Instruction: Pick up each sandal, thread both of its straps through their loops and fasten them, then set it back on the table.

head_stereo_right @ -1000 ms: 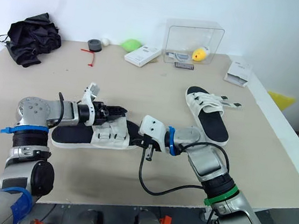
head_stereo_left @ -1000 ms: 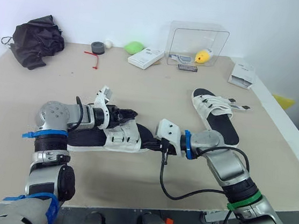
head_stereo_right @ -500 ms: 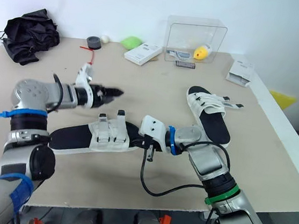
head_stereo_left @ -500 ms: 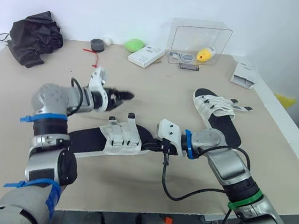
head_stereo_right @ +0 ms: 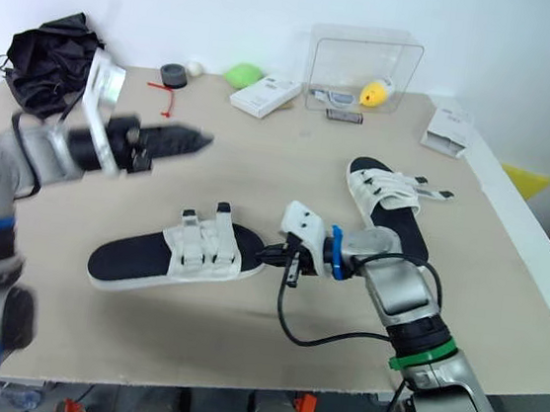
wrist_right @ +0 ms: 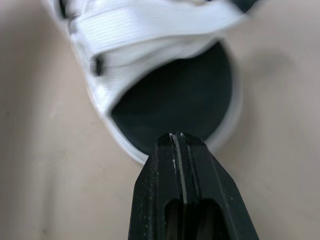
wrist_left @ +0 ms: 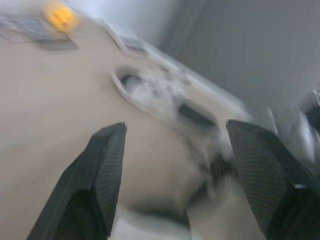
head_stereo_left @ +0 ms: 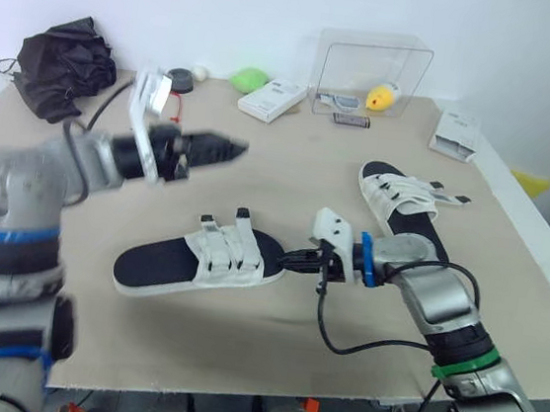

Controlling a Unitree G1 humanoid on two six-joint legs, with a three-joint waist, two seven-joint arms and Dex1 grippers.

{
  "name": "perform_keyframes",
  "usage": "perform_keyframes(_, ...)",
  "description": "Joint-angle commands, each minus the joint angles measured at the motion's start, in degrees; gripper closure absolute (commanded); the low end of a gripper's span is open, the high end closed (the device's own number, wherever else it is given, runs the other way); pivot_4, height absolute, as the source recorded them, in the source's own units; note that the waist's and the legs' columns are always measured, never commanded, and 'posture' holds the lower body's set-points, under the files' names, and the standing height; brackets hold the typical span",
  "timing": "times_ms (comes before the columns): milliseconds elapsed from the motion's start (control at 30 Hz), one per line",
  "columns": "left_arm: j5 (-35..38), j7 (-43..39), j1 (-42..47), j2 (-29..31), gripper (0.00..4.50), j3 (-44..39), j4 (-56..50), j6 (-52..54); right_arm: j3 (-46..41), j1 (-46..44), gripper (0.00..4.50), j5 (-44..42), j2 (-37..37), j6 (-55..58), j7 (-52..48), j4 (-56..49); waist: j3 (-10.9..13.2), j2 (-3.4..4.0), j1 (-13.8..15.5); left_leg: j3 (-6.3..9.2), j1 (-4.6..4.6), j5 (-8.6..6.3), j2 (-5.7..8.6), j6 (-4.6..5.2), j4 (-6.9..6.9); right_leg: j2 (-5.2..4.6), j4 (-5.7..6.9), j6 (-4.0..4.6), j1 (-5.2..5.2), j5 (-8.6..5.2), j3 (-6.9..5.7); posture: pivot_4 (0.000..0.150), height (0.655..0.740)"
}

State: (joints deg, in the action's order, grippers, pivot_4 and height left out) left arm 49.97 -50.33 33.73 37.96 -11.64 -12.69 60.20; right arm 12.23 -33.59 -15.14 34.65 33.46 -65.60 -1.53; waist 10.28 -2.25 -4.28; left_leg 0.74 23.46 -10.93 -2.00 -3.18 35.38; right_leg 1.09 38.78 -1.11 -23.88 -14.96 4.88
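Note:
The near sandal [head_stereo_left: 164, 263], black sole with white straps [head_stereo_left: 223, 252], lies flat on the table, its two strap ends sticking up. My right gripper [head_stereo_left: 287, 260] is shut, its tip [wrist_right: 177, 135] touching the rim of that sandal's rounded end [wrist_right: 175, 100]. Raised above the table, behind and to the left of this sandal, my left gripper [head_stereo_left: 237, 147] hangs open and empty, its fingers [wrist_left: 107, 165] wide apart. The far sandal [head_stereo_left: 400, 202] lies at the right with its strap ends [head_stereo_left: 450, 197] loose to the side.
A black bag [head_stereo_left: 60, 67] sits at the back left. Along the back stand a tape roll [head_stereo_left: 180, 81], a green object [head_stereo_left: 249, 81], a white box [head_stereo_left: 270, 101] and a clear box [head_stereo_left: 375, 73]. Another white box [head_stereo_left: 454, 137] lies near the table's right edge.
My left gripper let go of the near sandal's straps and rose up and back, away from it. The sandal settled flat. My right gripper drew back slightly to the sandal's end.

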Motion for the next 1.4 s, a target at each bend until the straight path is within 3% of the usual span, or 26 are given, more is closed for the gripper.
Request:
perform_keyframes(33, -2.37, -5.52, -6.87, 2.88, 1.22, -1.74, -5.71, -8.95, -7.04, 0.76, 4.5, -6.1, 1.26, 2.41, -0.23, -3.64, 0.02, -0.02, 0.19, 0.03, 0.12, -0.03, 0.02, 0.05, 0.02, -0.02, 0.0, 0.0, -0.07, -0.03, -0.03, 0.15, 0.74)
perform_keyframes(200, -3.98, -7.02, -21.25, 4.05, 1.22, -7.65, -11.02, -16.14, -19.0, 6.3, 4.5, -16.39, 5.32, 8.28, -0.08, -11.2, 0.04, 0.02, 1.07, 0.28, 0.72, -0.2, 0.14, 0.36, 0.18, -0.21, 0.0, -0.01, -0.43, -0.11, -0.22, 0.15, 0.74)
perform_keyframes(333, -8.42, -10.06, -31.32, 6.66, 1.22, -5.99, -13.95, -21.93, -25.52, 11.17, 4.5, -23.57, 7.74, 12.39, 1.44, -17.95, 0.04, 0.02, 1.45, 0.29, 0.79, -0.36, 0.24, 0.63, 0.34, -0.36, 0.01, -0.17, -0.38, -0.28, -0.26, 0.15, 0.74)
perform_keyframes(500, -12.39, -10.59, -38.3, 5.34, 1.22, -3.47, -14.39, -28.76, -28.28, 15.57, 4.5, -27.5, 8.16, 14.64, 6.05, -23.38, 0.05, 0.04, 1.65, 0.3, 0.77, -0.36, 0.23, 0.67, 0.47, -0.4, 0.01, -0.22, -0.31, -0.3, -0.3, 0.15, 0.74)
perform_keyframes(867, -21.82, -10.32, -34.57, -1.03, 1.22, 9.08, -5.99, -40.3, -26.28, 16.2, 4.5, -29.65, 8.6, 15.41, 11.43, -26.48, 0.06, 0.1, 1.69, 0.19, 0.75, -0.24, 0.24, 0.85, 0.86, -0.3, 0.04, -0.23, -0.22, 0.0, -0.31, 0.15, 0.74)
perform_keyframes(1033, -25.92, -11.11, -28.58, -4.41, 1.22, 15.41, 1.8, -44.49, -27.03, 17.27, 4.5, -35.49, 8.12, 16.35, 12.67, -32.69, 0.0, 0.21, 1.74, 0.24, 0.75, -0.25, 0.28, 0.87, 0.87, -0.3, 0.05, -0.27, -0.16, -0.01, -0.32, 0.15, 0.74)
perform_keyframes(1333, -29.26, -7.86, -19.19, -9.2, 1.22, 19.85, 7.21, -42.27, -22.48, 19.28, 4.5, -36.43, 8.63, 15.76, 15.76, -36.56, -0.03, 0.24, 2.43, 0.39, 0.59, -0.15, 0.37, 1.04, 1.22, -0.4, 0.02, -0.52, 0.29, 0.12, -0.44, 0.15, 0.74)
perform_keyframes(1400, -29.67, -6.1, -17.51, -10.14, 1.74, 20.31, 6.98, -40.8, -21.52, 19.27, 4.5, -35.76, 8.73, 15.25, 15.98, -35.99, -0.03, 0.24, 2.44, 0.39, 0.57, -0.08, 0.38, 1.15, 1.22, -0.42, 0.02, -0.55, 0.34, 0.16, -0.43, 0.15, 0.74)
